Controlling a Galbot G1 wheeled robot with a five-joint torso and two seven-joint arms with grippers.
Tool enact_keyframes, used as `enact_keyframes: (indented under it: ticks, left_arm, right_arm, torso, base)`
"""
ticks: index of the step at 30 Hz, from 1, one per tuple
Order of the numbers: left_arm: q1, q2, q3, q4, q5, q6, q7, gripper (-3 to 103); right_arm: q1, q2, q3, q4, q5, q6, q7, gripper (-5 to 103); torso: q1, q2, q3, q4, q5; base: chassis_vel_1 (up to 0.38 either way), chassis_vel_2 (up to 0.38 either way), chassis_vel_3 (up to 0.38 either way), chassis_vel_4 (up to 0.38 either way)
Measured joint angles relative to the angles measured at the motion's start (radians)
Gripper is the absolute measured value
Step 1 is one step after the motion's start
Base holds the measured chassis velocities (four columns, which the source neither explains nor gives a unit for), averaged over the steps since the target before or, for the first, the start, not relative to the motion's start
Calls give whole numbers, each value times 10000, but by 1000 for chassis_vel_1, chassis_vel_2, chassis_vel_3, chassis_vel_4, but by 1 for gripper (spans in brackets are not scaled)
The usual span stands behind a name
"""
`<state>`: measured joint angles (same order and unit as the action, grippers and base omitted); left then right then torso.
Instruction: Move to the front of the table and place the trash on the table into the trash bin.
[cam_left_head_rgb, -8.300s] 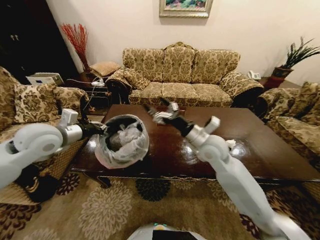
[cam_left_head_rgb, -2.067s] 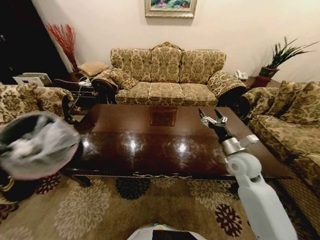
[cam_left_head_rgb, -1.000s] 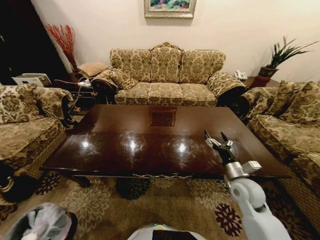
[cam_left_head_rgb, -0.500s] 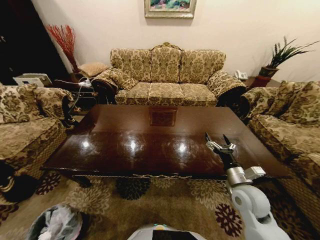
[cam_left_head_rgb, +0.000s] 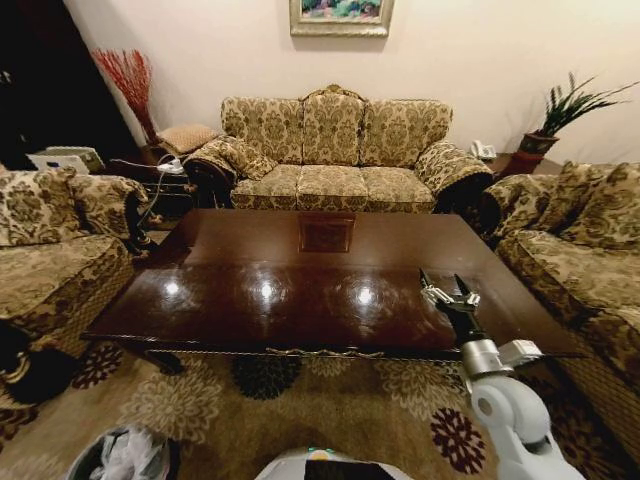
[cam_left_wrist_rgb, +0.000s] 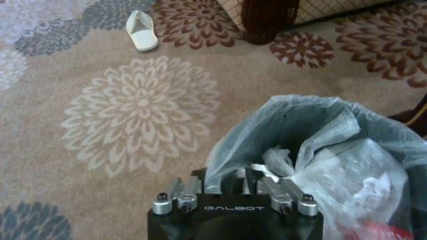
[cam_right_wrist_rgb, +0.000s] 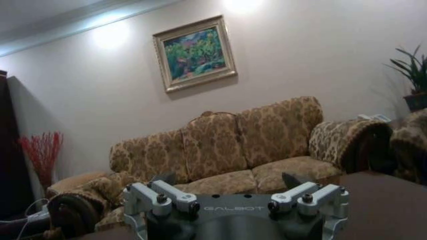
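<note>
Left gripper (cam_left_wrist_rgb: 230, 186) releases trash bin (cam_left_head_rgb: 125, 458) rim and liner, lower left, on carpet; bin light, liner soft, slippery. Right gripper (cam_left_head_rgb: 450, 292) open, lower right.

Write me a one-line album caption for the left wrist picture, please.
Left claw releases the rim of the trash bin, its liner stuffed with trash, low over the flowered carpet.

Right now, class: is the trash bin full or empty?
Partly filled, not empty. In the left wrist view the trash bin holds crumpled white plastic inside its liner, with the left gripper opening at its rim. How deep the fill goes is hidden.
</note>
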<state>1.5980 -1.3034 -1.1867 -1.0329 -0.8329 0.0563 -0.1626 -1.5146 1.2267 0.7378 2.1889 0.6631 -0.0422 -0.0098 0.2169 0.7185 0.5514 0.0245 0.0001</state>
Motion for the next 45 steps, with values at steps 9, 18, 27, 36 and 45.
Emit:
enact_keyframes:
  ticks: [9,18,27,36,45]
  left_arm:
    - [550,-725,-343,-798,604,-93,-219,77]
    - [1553,-1777,-1044,-2905,1331,-519,-1402,100]
    - [2257,-1877,-2644,-5709,711,-1496,-892,100]
    - [2644,-1440,-3093,-11835,-139,-1308,2479,100]
    - [2499,-1852,-1051,-14905,122,-168,2857,100]
  right_arm:
    - [80,-173,117,-26,407,-163,-82,100]
    - [209,-153,-549,-240,646,-166,-90,100]
    - [131,-268,-754,277,659,-750,42,100]
    - [139,561,-2142,1898,-1694,-1432,731,100]
    - [-841,1004,-2211,2524,-3076,-1138,672,100]
  torso:
    - [0,0,0,2,0]
    - [0,0,0,2,1]
    - [1,0,0,0,1]
    - [1,0,1,1,0]
    - [1,0,1,0,0]
  base:
    - [0,0,0,0]
    - [0,0,0,0]
    - [0,0,0,0]
    - [0,0,0,0]
    - [0,0,0,0]
